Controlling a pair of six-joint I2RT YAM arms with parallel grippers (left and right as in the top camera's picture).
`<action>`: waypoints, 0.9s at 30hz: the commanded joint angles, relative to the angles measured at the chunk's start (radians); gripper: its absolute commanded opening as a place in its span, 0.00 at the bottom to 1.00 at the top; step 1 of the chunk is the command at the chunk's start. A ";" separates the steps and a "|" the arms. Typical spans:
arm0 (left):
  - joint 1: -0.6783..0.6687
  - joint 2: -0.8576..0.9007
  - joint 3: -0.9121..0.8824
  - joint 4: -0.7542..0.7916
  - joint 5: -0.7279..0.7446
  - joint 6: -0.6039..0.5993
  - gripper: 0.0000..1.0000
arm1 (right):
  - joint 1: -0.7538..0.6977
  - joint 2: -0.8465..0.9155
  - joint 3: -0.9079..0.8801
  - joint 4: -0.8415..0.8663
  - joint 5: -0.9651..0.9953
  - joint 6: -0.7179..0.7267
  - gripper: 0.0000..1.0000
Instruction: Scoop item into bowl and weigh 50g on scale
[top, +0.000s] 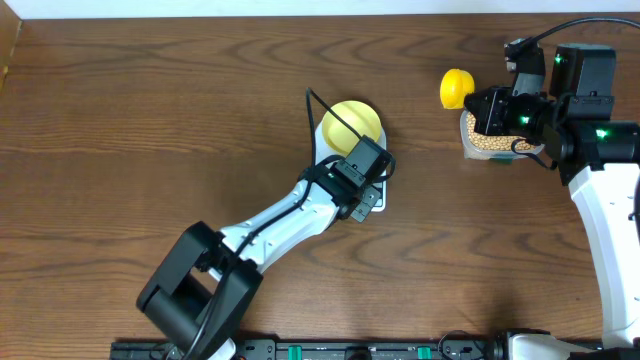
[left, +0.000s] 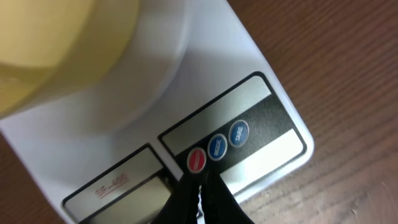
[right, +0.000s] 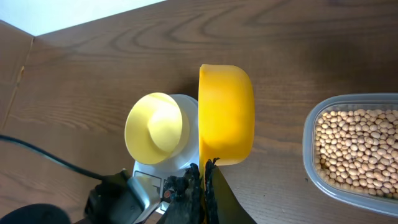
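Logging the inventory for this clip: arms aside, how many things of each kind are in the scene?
Pale-yellow bowl: 1
White kitchen scale: 1
Yellow scoop: 1
Clear tub of beans: 1 (the beans are too many to count)
Total: 4
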 joint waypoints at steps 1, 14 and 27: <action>-0.003 0.024 -0.012 0.022 -0.020 0.010 0.08 | -0.006 -0.012 0.019 -0.001 0.005 -0.016 0.01; -0.003 0.081 -0.014 0.045 -0.031 0.015 0.08 | -0.006 -0.012 0.019 -0.010 0.027 -0.023 0.01; -0.002 0.082 -0.014 0.051 -0.065 0.013 0.08 | -0.006 -0.012 0.019 -0.011 0.027 -0.023 0.01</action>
